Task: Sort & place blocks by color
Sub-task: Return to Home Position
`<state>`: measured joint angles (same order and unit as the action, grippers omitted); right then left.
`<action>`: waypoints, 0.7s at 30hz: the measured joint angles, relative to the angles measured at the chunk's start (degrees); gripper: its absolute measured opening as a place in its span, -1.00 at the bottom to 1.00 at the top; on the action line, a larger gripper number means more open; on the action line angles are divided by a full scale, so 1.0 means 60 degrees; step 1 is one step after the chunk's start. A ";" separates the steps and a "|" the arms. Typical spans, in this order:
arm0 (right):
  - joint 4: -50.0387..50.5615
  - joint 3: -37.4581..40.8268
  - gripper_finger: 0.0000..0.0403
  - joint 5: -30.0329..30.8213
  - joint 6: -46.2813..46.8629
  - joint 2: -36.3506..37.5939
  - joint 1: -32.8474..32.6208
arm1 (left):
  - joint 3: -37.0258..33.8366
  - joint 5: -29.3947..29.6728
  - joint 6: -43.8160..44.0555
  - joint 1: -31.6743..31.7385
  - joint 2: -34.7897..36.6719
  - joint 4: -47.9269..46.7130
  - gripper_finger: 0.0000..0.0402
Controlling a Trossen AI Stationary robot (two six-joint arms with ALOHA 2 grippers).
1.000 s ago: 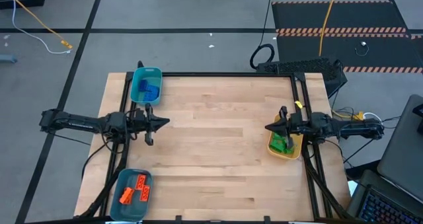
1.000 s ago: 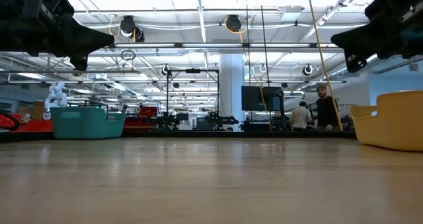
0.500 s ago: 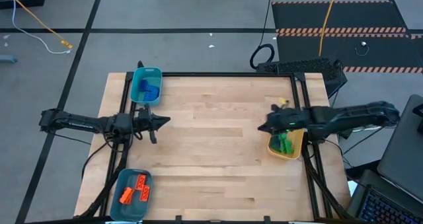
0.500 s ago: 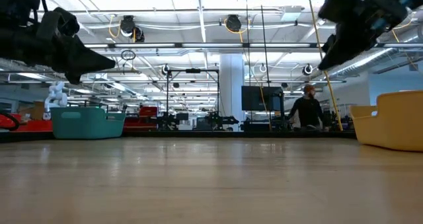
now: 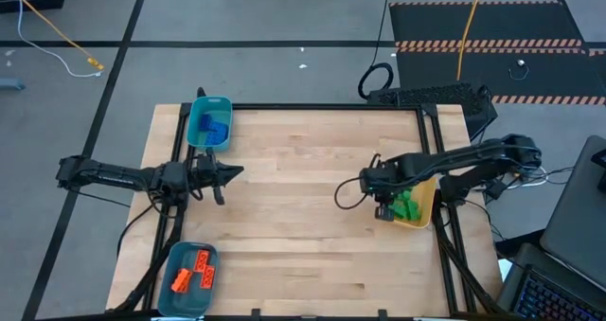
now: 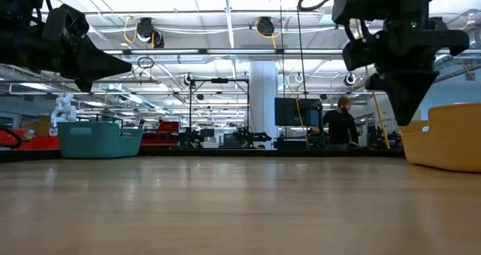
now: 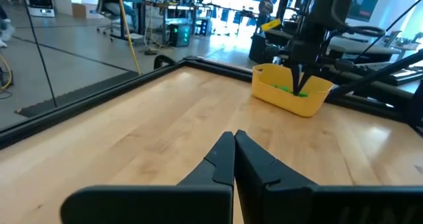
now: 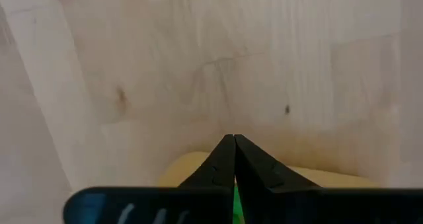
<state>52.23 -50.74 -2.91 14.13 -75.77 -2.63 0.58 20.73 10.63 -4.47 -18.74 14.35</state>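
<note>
Orange blocks (image 5: 192, 271) lay together inside the dark teal bin (image 5: 189, 248) at the near left corner of the pale wooden worktop (image 5: 303, 226); no block lay loose on the wood.

Farther in, at the left edge, the left gripper (image 5: 237, 172) hung above the worktop with its arm stretched out level, pointing to the right across the wood. Its fingers (image 7: 225, 159) were pressed together along their whole length, with nothing between them.

Across from it, on the right side, the right gripper (image 5: 382, 210) pointed straight down. It hovered clear of the wood, at the left rim of the yellow bin (image 5: 417, 224). From the low view its tip (image 6: 406, 119) hung just left of that bin's wall and about level with its top edge. Its fingers (image 8: 225, 159) were likewise closed tight and empty. Green blocks (image 5: 409, 205) sat heaped in the yellow bin, which stood at the right edge of the worktop.

At the far left corner, blue blocks (image 5: 213, 127) rested in the light blue bin (image 5: 210, 101).

Beyond the far edge, in the room behind, a person (image 6: 340, 127) in dark clothes stood among the benches.
</note>
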 joint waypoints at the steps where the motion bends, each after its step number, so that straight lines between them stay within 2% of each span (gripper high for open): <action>1: 0.0001 0.0000 -1.00 -0.0030 0.0001 -0.0088 0.0000 | 0.0000 0.0000 -0.0003 0.0000 0.0000 -0.0007 -1.00; 5: 0.0268 0.0000 -1.00 -0.0191 -0.0072 -0.0320 -0.0036 | 0.0000 0.0000 -0.0004 0.0000 0.0000 -0.0011 -1.00; 7: 0.0784 0.0000 -1.00 -0.0533 -0.0159 -0.0395 -0.0061 | 0.0000 0.0000 0.0000 0.0000 0.0000 -0.0013 -1.00; 14: 0.2423 0.0010 -1.00 -0.0800 0.0036 -0.0384 -0.0266 | 0.0000 -0.0001 0.0004 0.0000 0.0000 -0.0014 -1.00; 21: 0.1662 0.0007 -1.00 -0.0502 0.0033 0.0333 -0.0361 | 0.0000 0.0000 0.0110 0.0000 0.0003 -0.0011 -1.00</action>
<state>62.21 -50.70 -5.92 14.33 -73.77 -4.80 0.58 20.73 11.29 -4.47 -18.72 14.28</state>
